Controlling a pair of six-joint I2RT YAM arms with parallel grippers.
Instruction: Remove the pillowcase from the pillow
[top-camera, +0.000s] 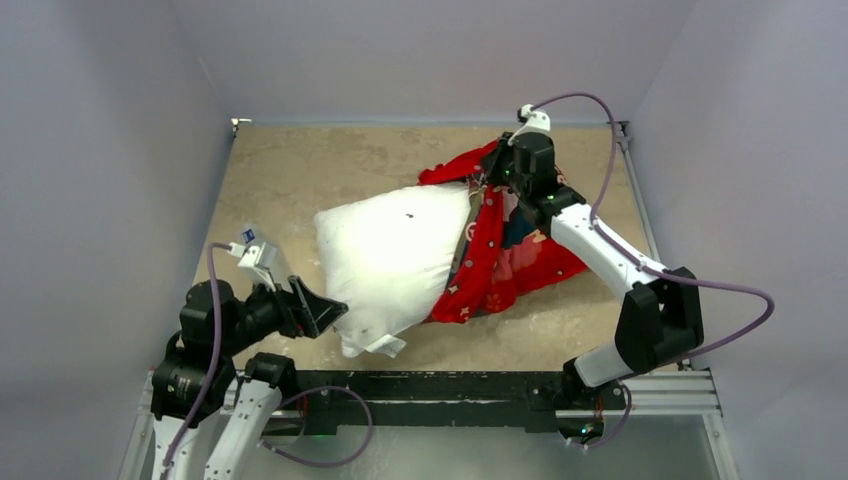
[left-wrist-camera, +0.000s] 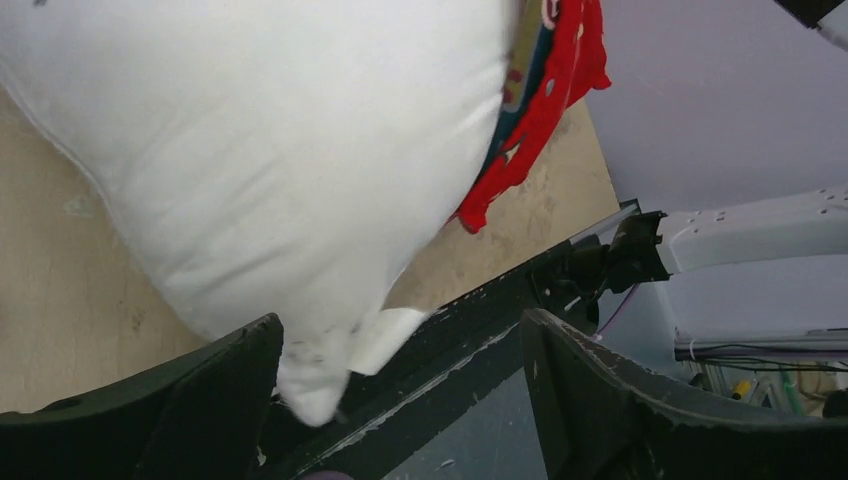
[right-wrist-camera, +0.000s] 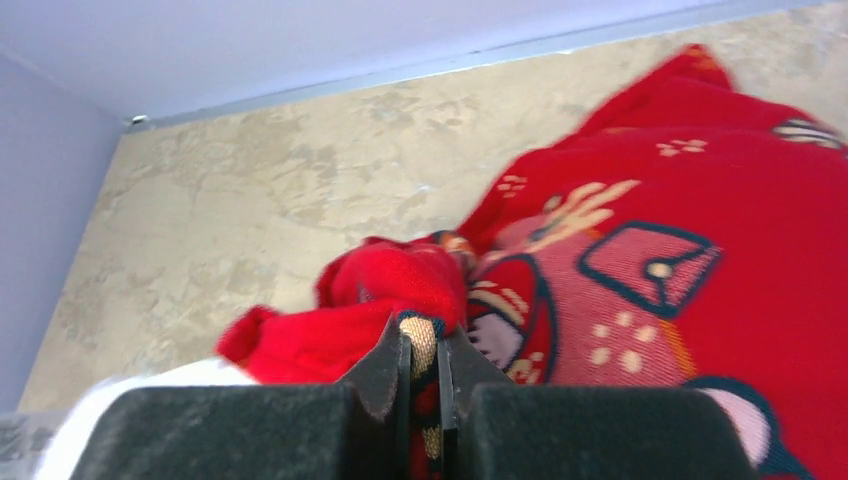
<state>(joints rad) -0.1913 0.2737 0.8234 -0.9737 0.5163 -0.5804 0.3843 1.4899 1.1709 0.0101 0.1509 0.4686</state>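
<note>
Red rumpled pillowcase (top-camera: 497, 262), plump white pillow (top-camera: 388, 258)

The left arm (top-camera: 215, 325) and the right arm (top-camera: 600, 245) are white shells joined by blocky black joint housings, each trailed by a thin purple cable (top-camera: 735, 287). The left claw (top-camera: 330, 312) has broad matte-black fingers (left-wrist-camera: 640, 400) with scuffed, pale-flecked edges; the right claw (right-wrist-camera: 425, 350) shows two grainy dark blocks tapering to narrow tips. A small white camera module (top-camera: 257, 253) tops each wrist.
</note>
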